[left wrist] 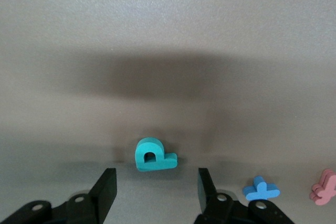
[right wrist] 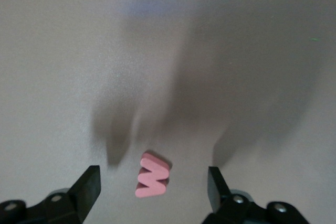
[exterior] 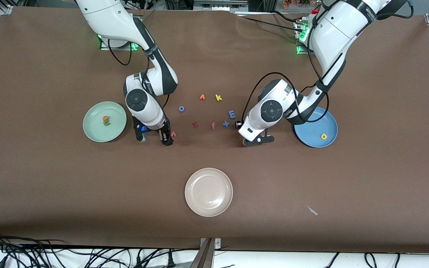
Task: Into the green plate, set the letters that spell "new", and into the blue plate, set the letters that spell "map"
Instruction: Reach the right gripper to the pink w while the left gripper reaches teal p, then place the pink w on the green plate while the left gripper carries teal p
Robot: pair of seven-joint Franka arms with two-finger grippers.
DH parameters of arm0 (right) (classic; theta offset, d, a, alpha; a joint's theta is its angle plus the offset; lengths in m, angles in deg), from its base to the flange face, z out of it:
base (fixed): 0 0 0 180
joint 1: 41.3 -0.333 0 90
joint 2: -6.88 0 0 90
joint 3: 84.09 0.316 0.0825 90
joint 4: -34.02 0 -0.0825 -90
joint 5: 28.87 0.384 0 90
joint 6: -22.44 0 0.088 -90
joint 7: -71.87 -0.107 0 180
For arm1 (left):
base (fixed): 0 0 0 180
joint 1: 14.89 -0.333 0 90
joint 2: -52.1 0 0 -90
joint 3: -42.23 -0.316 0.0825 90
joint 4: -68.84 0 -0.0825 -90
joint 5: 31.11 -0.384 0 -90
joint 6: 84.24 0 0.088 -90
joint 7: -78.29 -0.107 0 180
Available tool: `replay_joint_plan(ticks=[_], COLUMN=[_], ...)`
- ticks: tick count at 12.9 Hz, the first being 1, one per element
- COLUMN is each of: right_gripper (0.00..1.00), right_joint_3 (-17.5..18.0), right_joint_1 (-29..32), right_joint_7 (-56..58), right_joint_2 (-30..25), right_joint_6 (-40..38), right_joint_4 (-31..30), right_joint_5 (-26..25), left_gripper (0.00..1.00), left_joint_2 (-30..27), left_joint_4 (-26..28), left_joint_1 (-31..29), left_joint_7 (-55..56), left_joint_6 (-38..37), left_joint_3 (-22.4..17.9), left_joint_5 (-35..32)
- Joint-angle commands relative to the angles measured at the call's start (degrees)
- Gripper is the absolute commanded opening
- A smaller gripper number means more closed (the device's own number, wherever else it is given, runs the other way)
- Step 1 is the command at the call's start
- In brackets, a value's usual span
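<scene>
The pale green plate [exterior: 95, 131] holds the orange "e" [exterior: 105, 118] and the green "n" [exterior: 107, 123]. In the blue plate [exterior: 312, 138] lies the yellow "a" [exterior: 324, 136]. My right gripper [exterior: 153, 138] [right wrist: 154, 176] hangs open, low over the pink "w" [exterior: 173, 133] [right wrist: 153, 177], which lies flat between its fingers. Toward the blue plate, my left gripper [exterior: 258, 140] [left wrist: 155, 179] is open just above the table. The teal "p" [left wrist: 154, 155] lies just past its fingertips; the front view hides it. The blue "m" [exterior: 231, 114] rests on the table beside the left arm.
Loose letters lie between the arms: a blue "x" [exterior: 226, 124] [left wrist: 261, 188], a salmon "f" [exterior: 213, 125] [left wrist: 324, 187], a dark red "z" [exterior: 195, 124], a blue "o" [exterior: 181, 108], an orange letter [exterior: 202, 97] and a yellow "k" [exterior: 218, 97]. A cream plate [exterior: 208, 192] sits nearer the front camera.
</scene>
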Motion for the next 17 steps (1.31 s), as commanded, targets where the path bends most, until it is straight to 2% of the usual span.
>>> replay_joint_plan(ticks=[1, 4, 7, 8, 9, 11, 12, 15, 17], right_gripper=[0.86, 0.74, 0.68, 0.61, 0.45, 0.27, 0.21, 0.21, 0.21], right_joint_3=[-0.24, -0.24, -0.24, -0.15, -0.15, -0.24, -0.24, -0.67, -2.77], right_joint_1=[-0.69, -0.6, -1.12, -1.13, -1.39, -1.65, -1.57, -1.57, -1.39], right_joint_7=[0.2, 0.38, 0.47, 0.47, 0.47, 1.34, 1.87, 2.92, 7.38], right_joint_2=[0.77, 0.94, 1.12, 1.29, 1.3, 1.38, 1.38, 0.69, -1.59], right_joint_6=[1.16, 1.16, 1.16, 1.16, 1.16, 1.16, 1.16, 0.2, -4.96], right_joint_4=[0.23, 0.23, 0.32, 0.4, 0.4, 0.4, 0.4, 1.02, 1.46], right_joint_5=[0.52, 0.6, 0.6, 0.6, 0.52, 0.43, 0.43, 0.34, 0.34], left_gripper=[0.67, 0.64, 0.64, 0.64, 0.63, 0.54, 0.49, 0.38, 0.34], left_joint_2=[0.96, 1.05, 1.4, 1.4, 1.4, 1.49, 1.58, 1.58, 1.58], left_joint_4=[-1.35, -1.35, -1.7, -1.7, -1.7, -1.7, -1.7, -1.7, -1.7], left_joint_1=[0.8, 1.85, 2.56, 2.56, 2.56, 2.56, 2.56, 2.56, 2.56], left_joint_7=[0.79, 2.71, 3.69, 4.04, 4.31, 4.31, 4.31, 4.31, 4.31], left_joint_6=[-0.28, -0.28, -0.28, -0.28, -0.28, -0.28, -0.28, -0.02, -0.02], left_joint_3=[-0.59, -1.72, -2.35, -2.35, -2.35, -2.35, -2.35, -2.35, -2.35], left_joint_5=[-0.4, -2.76, -3.92, -3.92, -3.92, -4.01, -4.01, -4.09, -4.1])
